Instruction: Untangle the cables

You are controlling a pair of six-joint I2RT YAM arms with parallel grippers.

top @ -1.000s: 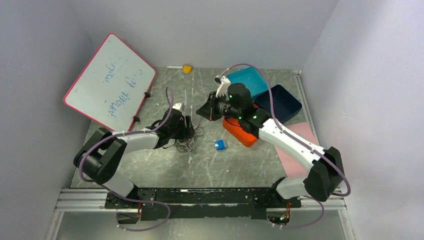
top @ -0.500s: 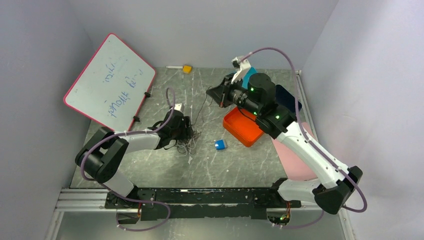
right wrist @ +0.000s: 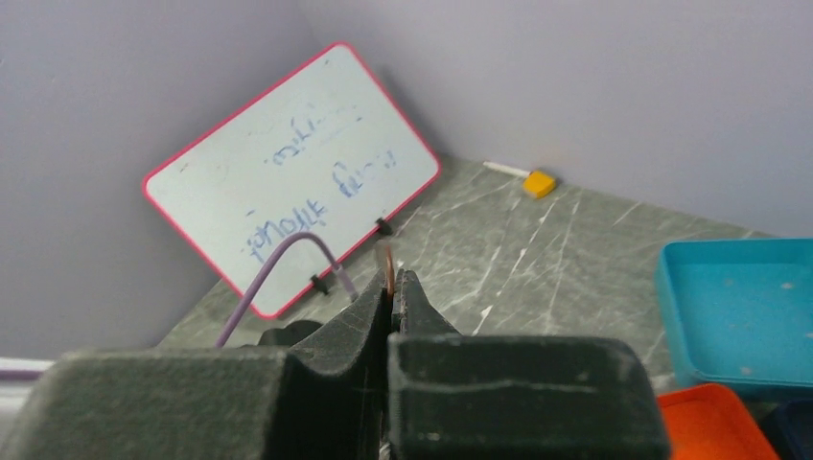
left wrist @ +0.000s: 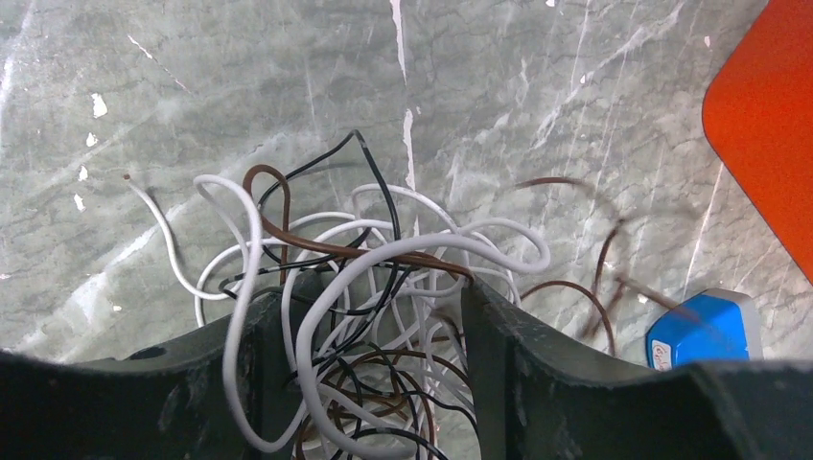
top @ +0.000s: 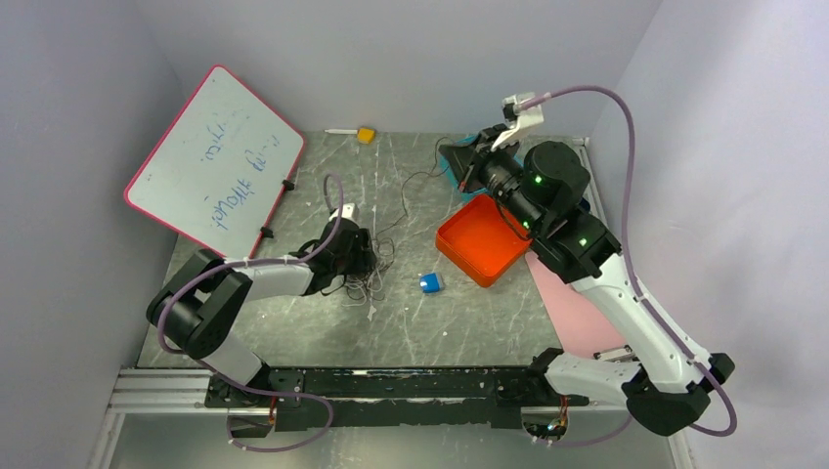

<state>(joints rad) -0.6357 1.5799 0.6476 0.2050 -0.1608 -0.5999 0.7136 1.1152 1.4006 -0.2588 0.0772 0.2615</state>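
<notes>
We judge the brown wire (left wrist: 285, 216) should be drawn out slowly by the right gripper (right wrist: 391, 283), whose jaws are pinched together on it. The left gripper (left wrist: 383, 287), jaws apart astride the cables (top: 370, 277) on the worktop (top: 459, 322), pins the tangle. White loops may snag, and the orange tray (top: 479, 239) and blue box (top: 430, 283) lie near.

**Q:** From where is the top view taken?
**A:** From above and behind the arm bases, far off; the whole bench (top: 469, 322) is covered.
**Q:** And the wrist views?
**A:** The left is aimed steeply down, close over the cables (left wrist: 374, 287). The right is held high, faced nearly level toward the whiteboard (right wrist: 288, 182), which is shared with the top view.
</notes>
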